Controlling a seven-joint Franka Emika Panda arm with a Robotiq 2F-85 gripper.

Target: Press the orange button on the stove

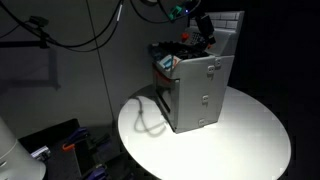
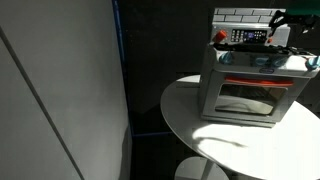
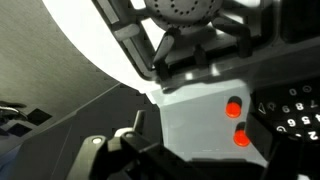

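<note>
A round white tabletop (image 1: 255, 140) is seen in both exterior views, set in a dark room, and a large pale grey panel (image 2: 60, 90) is seen filling the near side in an exterior view. A small grey boxy toy stove (image 1: 200, 95) is set upright on the tabletop, towards its far part rather than at its middle. Its glazed oven door (image 2: 245, 100) is turned to the camera in an exterior view. A white tiled back panel (image 2: 240, 14) is raised behind the dark cooktop (image 3: 190, 25). The dark tool (image 1: 206, 33) is held above the cooktop, close to the back panel. In the wrist view only blurred dark parts of it are shown along the lower edge, but its fingers are wide apart. Two round orange-red buttons (image 3: 233, 104) are shown on the pale strip just beside the cooktop's edge. They are placed one above the other, beside a dark keypad with white figures (image 3: 292, 105) and close to the tool's visible parts.
</note>
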